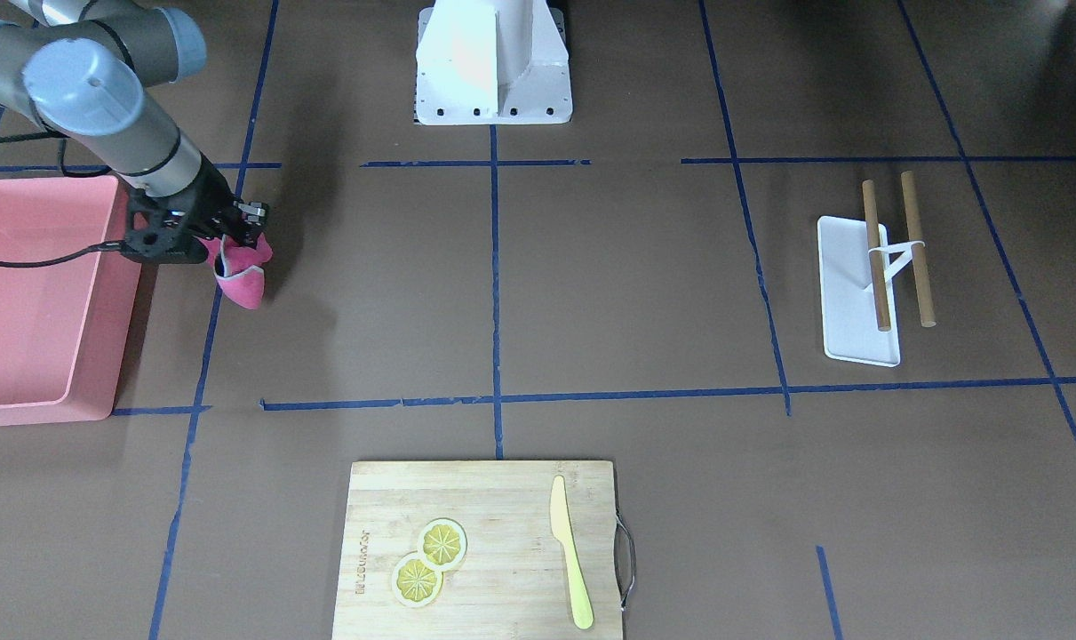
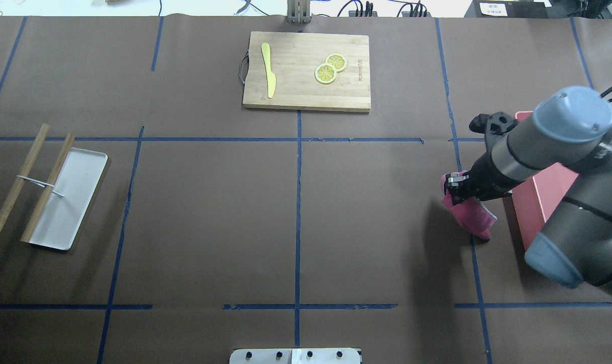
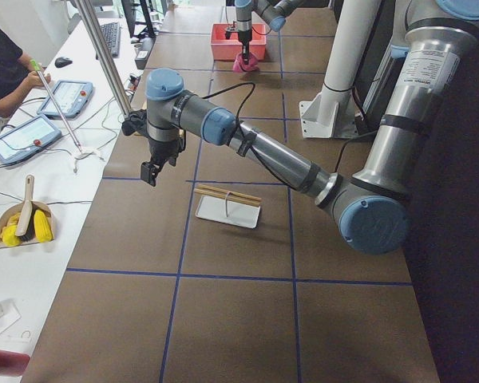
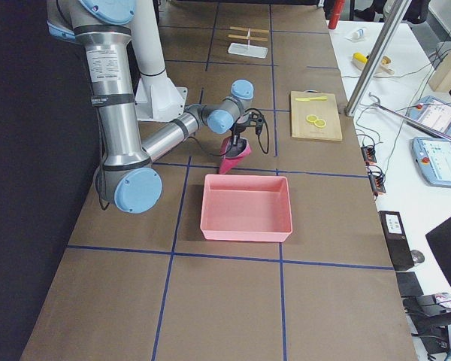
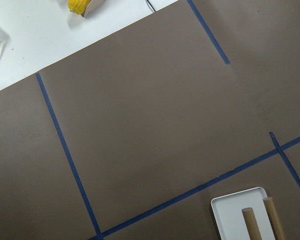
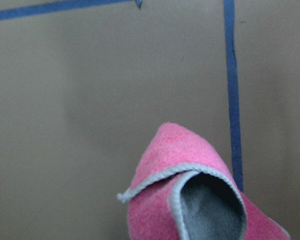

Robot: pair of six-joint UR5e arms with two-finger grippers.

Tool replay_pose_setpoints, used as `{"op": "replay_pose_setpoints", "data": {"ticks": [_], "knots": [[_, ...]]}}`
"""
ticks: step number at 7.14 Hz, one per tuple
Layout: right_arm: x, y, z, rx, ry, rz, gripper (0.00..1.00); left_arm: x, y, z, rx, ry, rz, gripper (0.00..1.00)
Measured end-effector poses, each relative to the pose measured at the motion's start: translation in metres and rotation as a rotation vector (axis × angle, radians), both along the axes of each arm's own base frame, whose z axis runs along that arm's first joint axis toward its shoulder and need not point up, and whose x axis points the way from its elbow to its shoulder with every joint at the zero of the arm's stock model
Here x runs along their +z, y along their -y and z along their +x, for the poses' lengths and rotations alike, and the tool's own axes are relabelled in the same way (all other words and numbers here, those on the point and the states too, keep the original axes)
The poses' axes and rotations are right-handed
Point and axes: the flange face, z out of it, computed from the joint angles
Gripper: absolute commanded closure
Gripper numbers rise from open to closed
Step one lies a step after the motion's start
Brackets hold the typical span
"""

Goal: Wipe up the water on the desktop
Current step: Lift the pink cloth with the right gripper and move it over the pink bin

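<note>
The desktop [image 1: 591, 293] is dark brown with blue tape lines; I see no water on it. My right gripper [image 1: 235, 222] is shut on a pink cloth [image 1: 240, 280] with a grey edge, which hangs down beside the pink bin. In the overhead view the right gripper [image 2: 457, 184] and the cloth [image 2: 470, 215] sit at the right, over a blue tape line. The right wrist view shows the folded cloth [image 6: 185, 200] just above the desktop [image 6: 90, 100]. My left gripper [image 3: 150, 171] shows only in the exterior left view, high above the table's far edge; it is wide open.
A pink bin [image 1: 22, 293] stands right next to the cloth. A bamboo cutting board [image 1: 502, 498] with two lemon slices [image 1: 429, 560] and a yellow knife [image 1: 571, 551] lies at the operators' edge. A white tray [image 1: 844, 302] with two wooden sticks lies on my left side.
</note>
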Motion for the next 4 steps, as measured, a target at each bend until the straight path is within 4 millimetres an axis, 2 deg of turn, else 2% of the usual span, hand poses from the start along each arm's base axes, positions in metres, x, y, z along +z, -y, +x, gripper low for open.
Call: {"op": "replay_pose_setpoints", "data": {"ticks": [1,2,3,4], "knots": [[-0.011,0.012,0.053,0.058,0.038,-0.010,1.00,0.000,0.000,0.000,0.000,0.000,0.000,0.00],[-0.011,0.022,0.109,0.101,0.073,-0.009,1.00,0.001,-0.001,0.000,0.000,0.000,-0.001,0.00],[0.008,0.025,0.162,0.118,0.084,0.010,1.00,0.001,-0.001,0.000,0.000,0.000,-0.001,0.00],[0.037,0.022,0.203,0.118,0.069,0.037,1.00,0.001,-0.001,0.000,-0.001,0.000,-0.002,0.00]]}}
